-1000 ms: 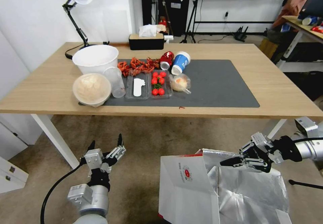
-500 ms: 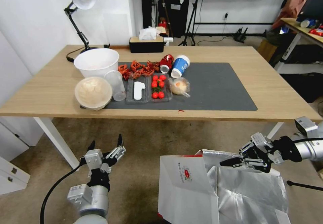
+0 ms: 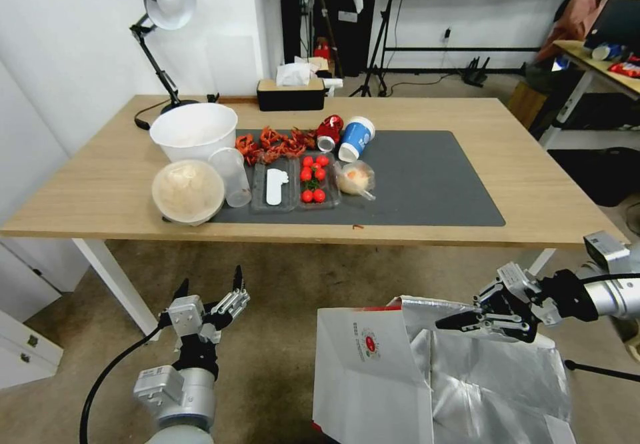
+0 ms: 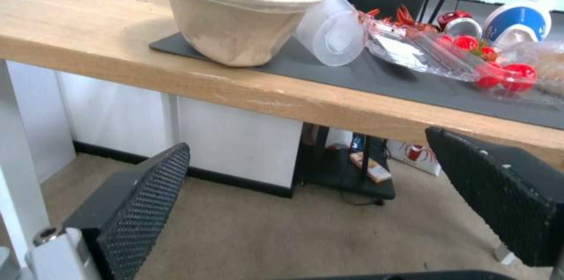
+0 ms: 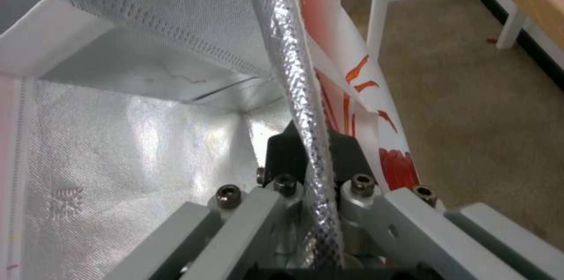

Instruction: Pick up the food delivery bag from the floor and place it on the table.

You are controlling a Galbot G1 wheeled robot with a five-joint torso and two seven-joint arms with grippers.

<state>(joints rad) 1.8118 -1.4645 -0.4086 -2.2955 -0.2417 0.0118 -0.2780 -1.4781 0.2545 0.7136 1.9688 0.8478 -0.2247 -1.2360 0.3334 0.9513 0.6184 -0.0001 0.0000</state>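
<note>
Gripping the foil-lined rim of the food delivery bag (image 3: 373,364), the right gripper (image 3: 460,321) sits at about 4 o'clock in the head view; the right wrist view shows its jaws clenched on a single thin wall of foil (image 5: 294,95). The bag's mouth gapes open below the near edge of the table (image 3: 533,184), and whether its base rests on the floor (image 3: 287,284) is hidden. The left gripper (image 3: 208,294) hangs at 7 o'clock, fingers spread, holding nothing, just short of the table edge.

Risks, judged:
- One-wall pinch: the foil could slip or tear under the bag's weight, or the bag could swing and sag to one side.
- The bag looks tall against the table edge; lifted too low, it could snag there.
- The left half of the dark grey mat (image 3: 427,177) is crowded; a landing there could knock over the cups or push the trays. The right half is bare, so safer.

Counts:
- bags: 1, red logo (image 3: 369,345) facing the camera
- grippers: 2
- white bowl (image 3: 193,131): 1, at 11 o'clock
- lidded beige bowl (image 3: 187,191): 1
- clear plastic cup (image 3: 231,176): 1, tipped
- blue paper cup (image 3: 355,139): 1, lying over
- red can (image 3: 329,131): 1
- clear trays: 2, one holding cherry tomatoes (image 3: 313,177), about six
- wrapped bun-like item (image 3: 355,179): 1
- desk lamp (image 3: 163,4): 1
- tissue box (image 3: 291,92): 1
- crayfish pile (image 3: 273,143): too tangled to count
</note>
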